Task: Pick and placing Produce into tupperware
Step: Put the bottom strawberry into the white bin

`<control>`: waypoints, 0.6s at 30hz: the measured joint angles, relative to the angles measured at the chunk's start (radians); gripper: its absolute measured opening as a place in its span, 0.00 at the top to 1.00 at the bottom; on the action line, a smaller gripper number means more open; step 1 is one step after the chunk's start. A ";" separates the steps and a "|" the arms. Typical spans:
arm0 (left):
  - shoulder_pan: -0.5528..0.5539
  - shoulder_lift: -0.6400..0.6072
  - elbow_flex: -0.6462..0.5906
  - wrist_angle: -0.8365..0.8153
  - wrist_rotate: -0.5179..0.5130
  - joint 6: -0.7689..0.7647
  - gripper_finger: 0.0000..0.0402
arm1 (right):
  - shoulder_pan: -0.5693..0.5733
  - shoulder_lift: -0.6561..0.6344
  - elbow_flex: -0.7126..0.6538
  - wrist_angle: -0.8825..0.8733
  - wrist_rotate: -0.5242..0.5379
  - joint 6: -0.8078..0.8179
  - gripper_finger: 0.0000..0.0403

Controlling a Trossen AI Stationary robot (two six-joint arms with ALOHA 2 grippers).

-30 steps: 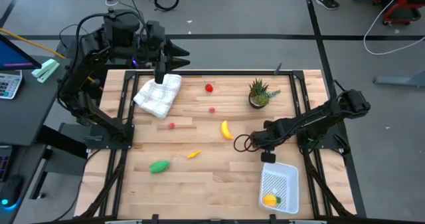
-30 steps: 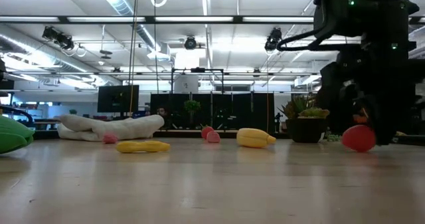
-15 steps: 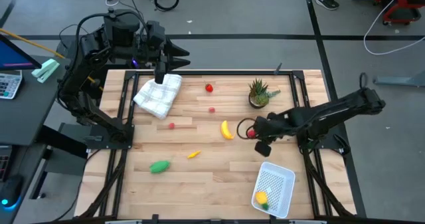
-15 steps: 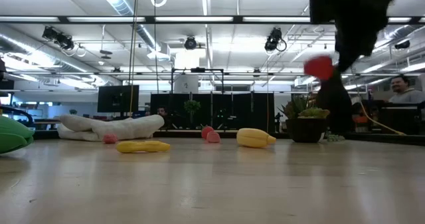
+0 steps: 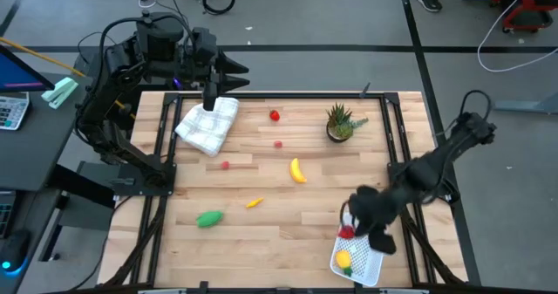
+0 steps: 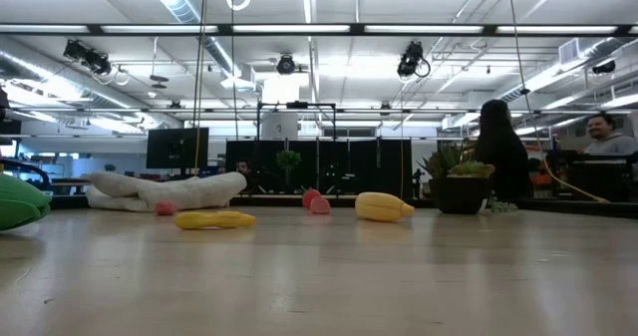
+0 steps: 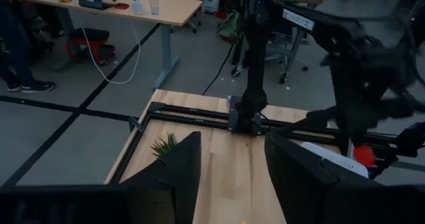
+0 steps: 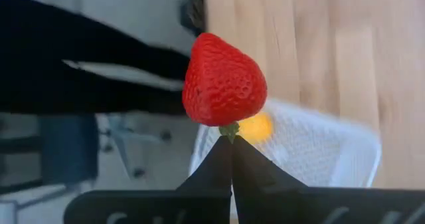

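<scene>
Table (image 5: 279,233) first: tupperware (image 5: 365,268) sits at its near right corner, one yellow piece (image 5: 343,260) already in it. Right gripper (image 5: 349,227) hangs over the tub's rim, fingers pinched shut on a strawberry (image 8: 223,80) by its stem end. I'd carry it further in over the mesh before letting go, then drop low; released at the rim I reckon it rolls out. Left gripper (image 7: 231,177) is parked over the cloth (image 5: 207,124) at the far left, fingers apart, holding nothing. Banana (image 5: 297,169) and green piece (image 5: 209,218) not yet picked.
</scene>
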 joint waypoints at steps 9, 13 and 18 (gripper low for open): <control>0.000 0.000 0.000 0.000 0.000 0.078 0.57 | 0.054 0.212 -0.088 -0.016 -0.017 0.154 1.00; 0.000 0.000 0.000 0.000 0.000 0.081 0.56 | 0.052 0.292 -0.094 -0.020 -0.060 0.153 1.00; 0.000 0.000 0.000 -0.002 0.000 0.141 0.54 | 0.044 0.368 -0.094 -0.019 -0.071 0.169 0.99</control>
